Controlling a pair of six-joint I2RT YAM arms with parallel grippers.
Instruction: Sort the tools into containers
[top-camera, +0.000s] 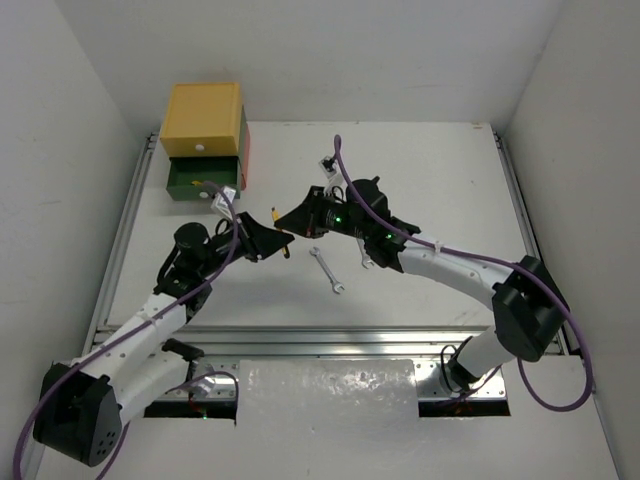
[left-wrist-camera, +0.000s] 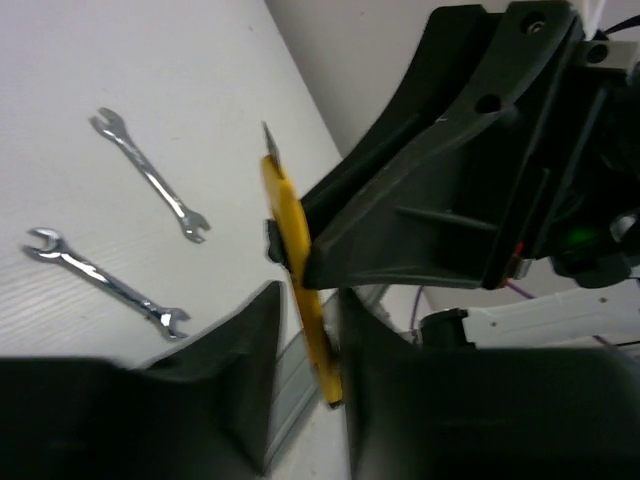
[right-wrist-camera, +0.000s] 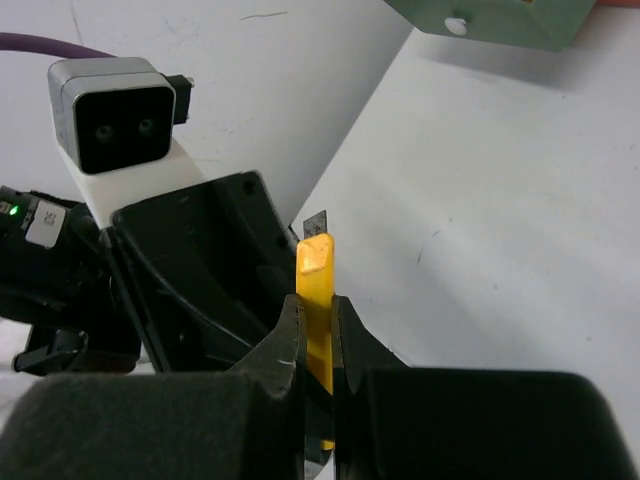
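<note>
At the desk's (top-camera: 440, 180) far left, the containers (top-camera: 203, 140) are stacked. The utility knife (right-wrist-camera: 318, 290) is flanked above the desk by the left end effector (left-wrist-camera: 310, 295), whose grip cannot be told, and is clenched by the right end effector (right-wrist-camera: 317, 310). Two wrenches (left-wrist-camera: 150, 177) are laid nearby.

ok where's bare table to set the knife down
Bare: far-right table, beyond the right arm; also the strip between wrenches and near rail. Crowded: centre, where left claw and right claw meet at the knife, and by the drawers.

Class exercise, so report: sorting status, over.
Right gripper shut on utility knife. Left gripper straddles it, grip unclear. Two wrenches on table, clear of both.
</note>
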